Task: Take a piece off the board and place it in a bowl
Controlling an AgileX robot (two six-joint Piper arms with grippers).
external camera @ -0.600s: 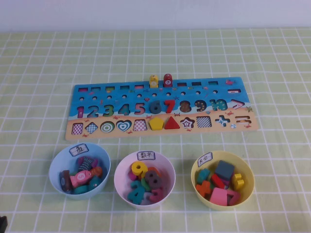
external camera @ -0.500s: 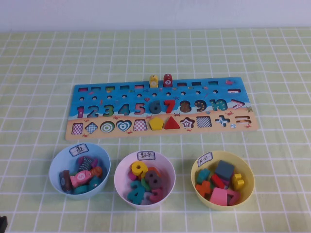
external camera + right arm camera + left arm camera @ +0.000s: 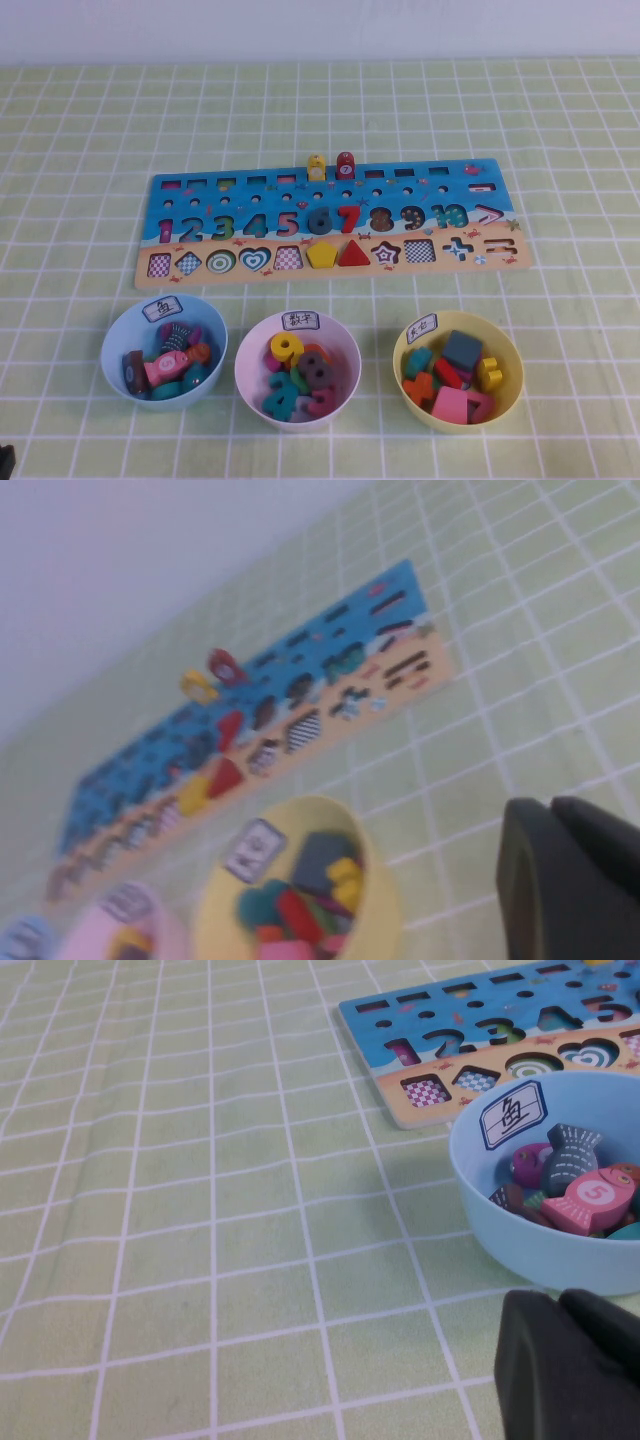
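Note:
The board lies across the middle of the table. The red triangle piece sits in its slot on the tan strip, between the yellow pentagon and a star slot. It also shows in the right wrist view. The yellow bowl with a white label stands in front of the board at the right and holds several coloured blocks. Only my left gripper shows in the high view. My left gripper is shut and empty beside the pale blue bowl. My right gripper is shut and empty, to the right of the yellow bowl.
The pale blue bowl with fish pieces stands front left. A white-pink bowl with numerals stands front middle. Two small pegs, yellow and red, stand at the board's back edge. Green checked cloth covers the table.

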